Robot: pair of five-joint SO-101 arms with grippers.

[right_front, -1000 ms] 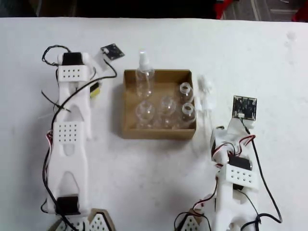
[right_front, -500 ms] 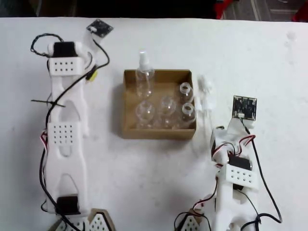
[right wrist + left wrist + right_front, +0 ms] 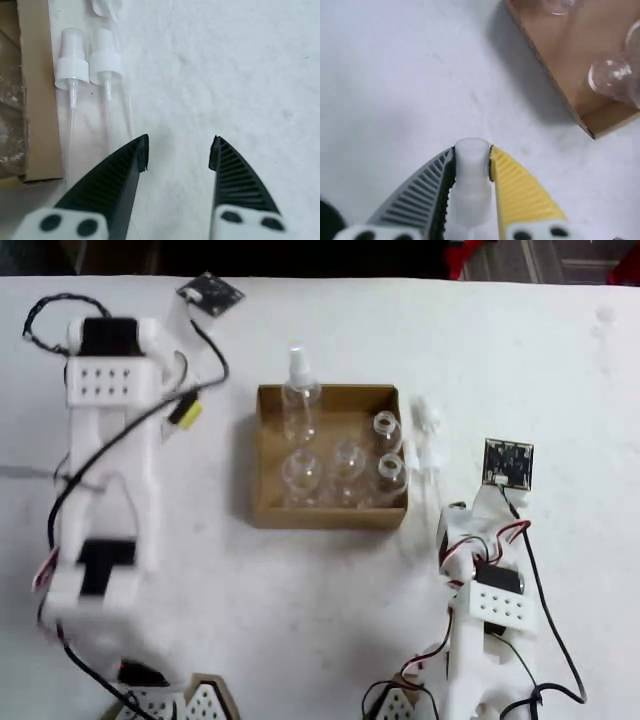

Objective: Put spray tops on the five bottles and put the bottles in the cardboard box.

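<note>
My left gripper (image 3: 472,150) is gripping a white spray top (image 3: 471,180) between its grey and yellow fingers. The cardboard box (image 3: 555,85) with bottles (image 3: 610,75) is lying ahead, on the yellow finger's side. My right gripper (image 3: 178,150) is hanging open over the table (image 3: 225,60), and the loose spray tops (image 3: 72,60) are lying just beyond one black fingertip, beside the box.

White table (image 3: 330,620), dark room (image 3: 300,255) behind

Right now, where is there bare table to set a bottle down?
Bare table lies in front of the cardboard box, between the left arm and right arm, and across the far right corner. Crowded: the strip beside the box's right wall, where loose spray tops lie near the right gripper, and the box itself, holding five bottles.
</note>
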